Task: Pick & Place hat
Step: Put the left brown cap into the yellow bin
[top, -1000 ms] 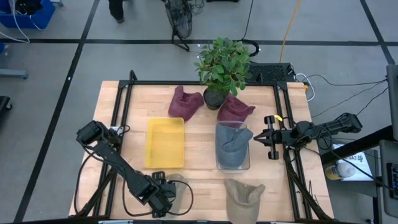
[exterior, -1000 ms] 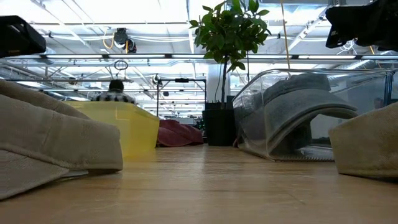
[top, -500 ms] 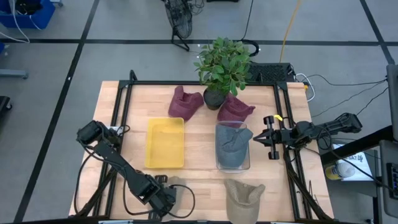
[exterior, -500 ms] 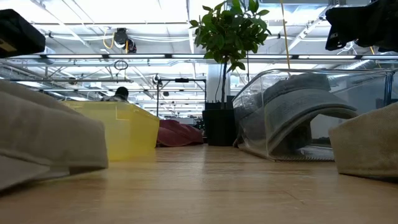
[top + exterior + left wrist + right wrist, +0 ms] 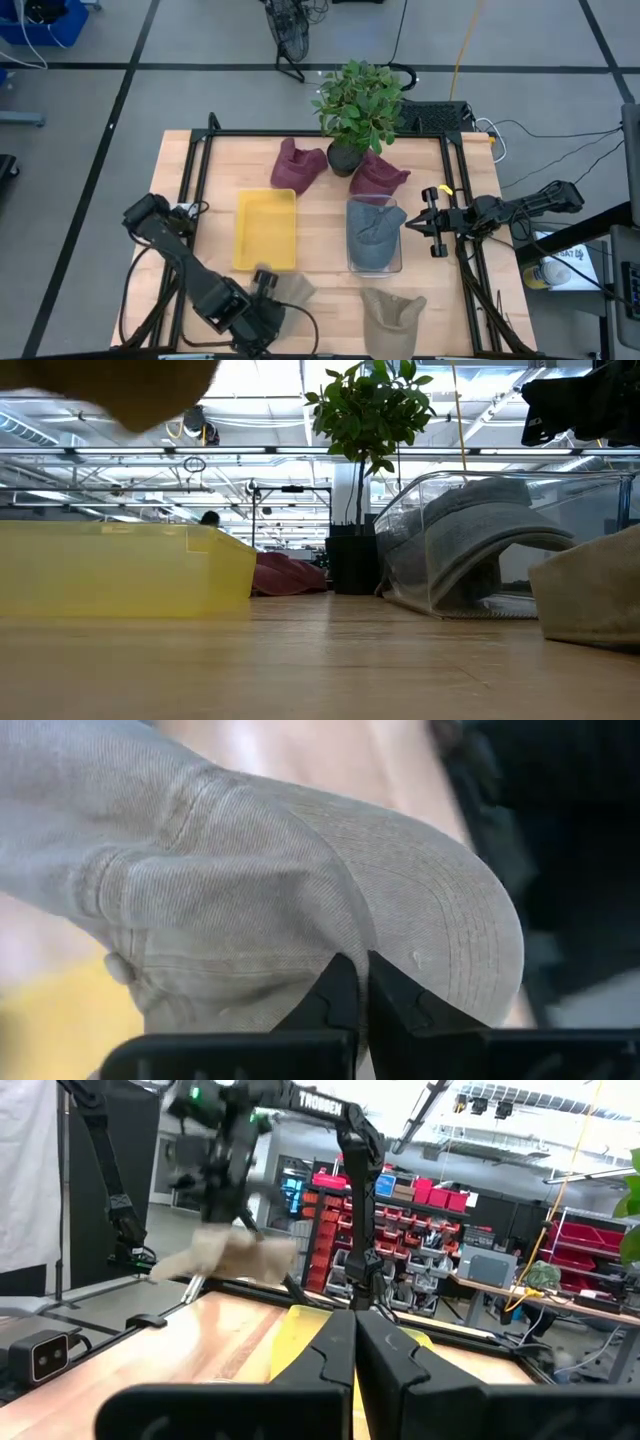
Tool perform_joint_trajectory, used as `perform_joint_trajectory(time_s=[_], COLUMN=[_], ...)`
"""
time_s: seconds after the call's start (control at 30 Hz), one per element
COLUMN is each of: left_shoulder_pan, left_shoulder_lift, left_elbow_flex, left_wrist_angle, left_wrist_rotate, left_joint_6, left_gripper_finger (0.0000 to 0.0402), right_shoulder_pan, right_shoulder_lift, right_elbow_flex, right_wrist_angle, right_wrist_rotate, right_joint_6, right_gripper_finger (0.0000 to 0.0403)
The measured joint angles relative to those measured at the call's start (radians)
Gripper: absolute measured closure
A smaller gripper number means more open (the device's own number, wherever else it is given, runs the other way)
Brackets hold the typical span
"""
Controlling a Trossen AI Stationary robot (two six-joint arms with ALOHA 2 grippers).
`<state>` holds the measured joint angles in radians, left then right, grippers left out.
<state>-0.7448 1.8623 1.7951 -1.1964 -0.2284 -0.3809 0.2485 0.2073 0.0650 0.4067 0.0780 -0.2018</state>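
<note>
High view: my left gripper (image 5: 268,283) pinching tan hat (image 5: 293,290), now lifted off table (image 5: 320,225) near front edge, beside yellow bin (image 5: 266,229); pick done, place pending.
Low view: hat gone from tabletop, only blur at top.
Left wrist: fingers (image 5: 330,1000) clamped on brim.
Right wrist: my right gripper (image 5: 354,1342) pressed together, idle at right edge.

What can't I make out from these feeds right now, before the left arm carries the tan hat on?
- Left gripper: high view, its fingers are hidden under the arm's wrist.
- Same hat: low view, only a blurred tan patch cut off by the top edge.
- Yellow bin: low view, its wall hides the inside.
- Maroon hat: high view, plant leaves cover part.
- Right gripper: waits at the table's right edge.
</note>
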Motion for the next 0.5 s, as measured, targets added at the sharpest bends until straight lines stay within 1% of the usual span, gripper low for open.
perform_joint_trajectory(time_s=[0.1,0.2,0.3,0.37,0.5], left_shoulder_pan=[0.006,0.034,0.070,0.096,0.170], left_shoulder_lift=[-0.024,-0.097,-0.213,-0.304,-0.488], left_elbow_flex=[0.077,0.068,-0.003,-0.080,-0.281], left_wrist_angle=[-0.117,-0.174,-0.168,-0.128,0.058], left_wrist_rotate=[-0.134,-0.188,-0.222,-0.243,-0.244], left_joint_6=[0.041,0.042,0.048,0.060,0.099], left_gripper_finger=[0.0396,0.0396,0.0396,0.0396,0.0396], right_shoulder_pan=[0.000,0.000,0.000,0.000,0.000], right_shoulder_lift=[0.000,0.000,0.000,0.000,0.000], right_elbow_flex=[0.000,0.000,0.000,0.000,0.000], right_wrist_angle=[0.000,0.000,0.000,0.001,0.001], right_wrist_rotate=[0.000,0.000,0.000,0.000,0.000], right_joint_6=[0.001,0.000,-0.012,-0.020,-0.023], right_gripper_finger=[0.0403,0.0403,0.0403,0.0403,0.0403])
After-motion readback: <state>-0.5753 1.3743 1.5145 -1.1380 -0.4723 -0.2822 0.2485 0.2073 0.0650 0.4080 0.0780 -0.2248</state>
